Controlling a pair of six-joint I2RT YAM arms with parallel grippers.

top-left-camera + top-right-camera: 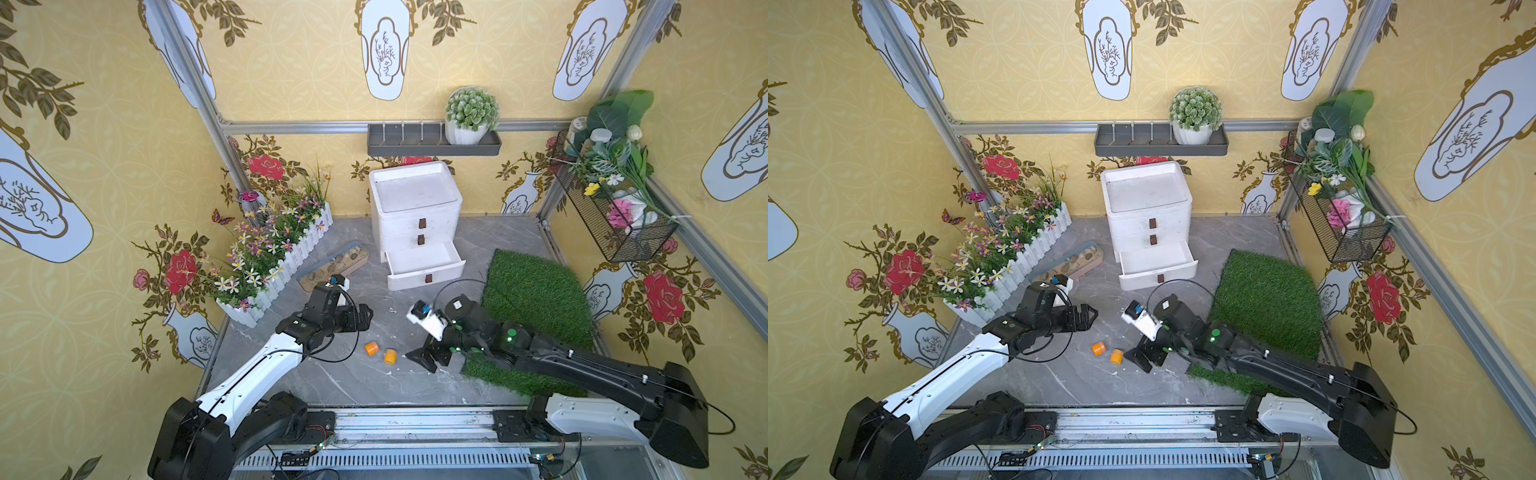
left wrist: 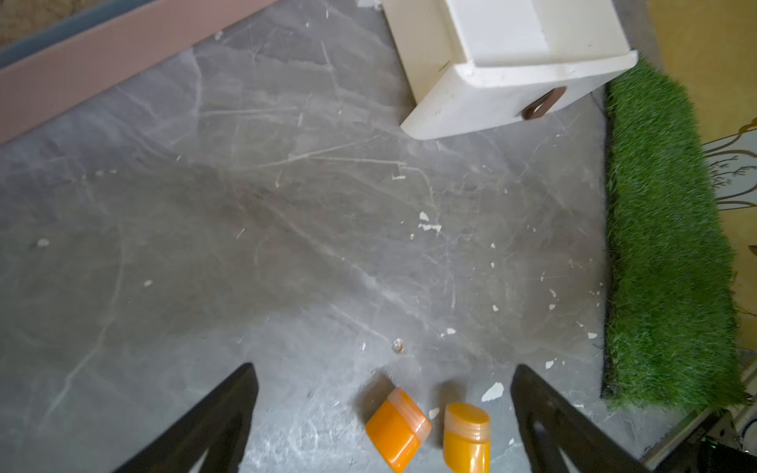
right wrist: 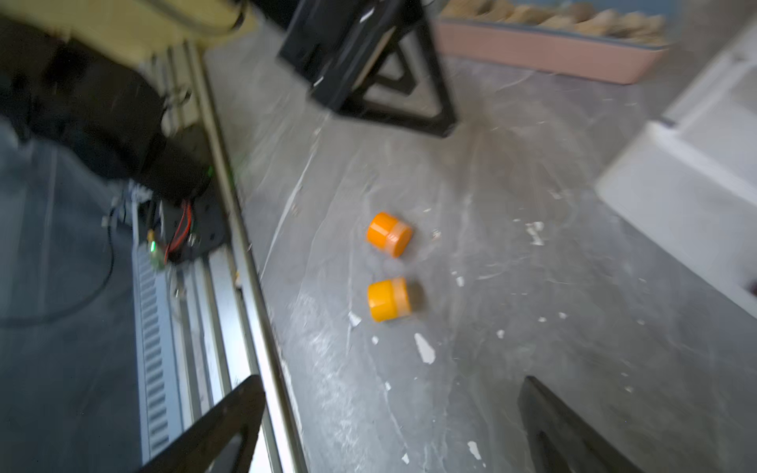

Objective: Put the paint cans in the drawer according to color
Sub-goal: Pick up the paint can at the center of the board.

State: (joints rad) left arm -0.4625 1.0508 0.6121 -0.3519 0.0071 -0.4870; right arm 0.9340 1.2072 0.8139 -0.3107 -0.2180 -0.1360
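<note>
While orange cans (image 1: 372,348) lie on the tabletop (image 1: 332,382) | left gripper (image 1: 368,319), right gripper (image 1: 424,360) spread wide, empty | next you grasp one for the drawer (image 1: 415,280).

Two paint cans (image 1: 372,348) (image 1: 390,356) are showing bright orange, their lids (image 2: 411,413) glowing a paler, translucent orange, against a tabletop (image 1: 332,382) that is running grey with pale marble veins (white flecks (image 2: 492,391) are dotting it). The drawer cabinet (image 1: 415,191) is standing white, its handles (image 1: 422,223) showing dark brown; the turf mat (image 1: 540,295) is lying grass green. The wallpaper (image 1: 291,75) is carrying circles on yellow, with red roses (image 1: 266,166), brown leaves (image 1: 41,95) and pale blue vases (image 1: 384,50) outlined in gold.
</note>
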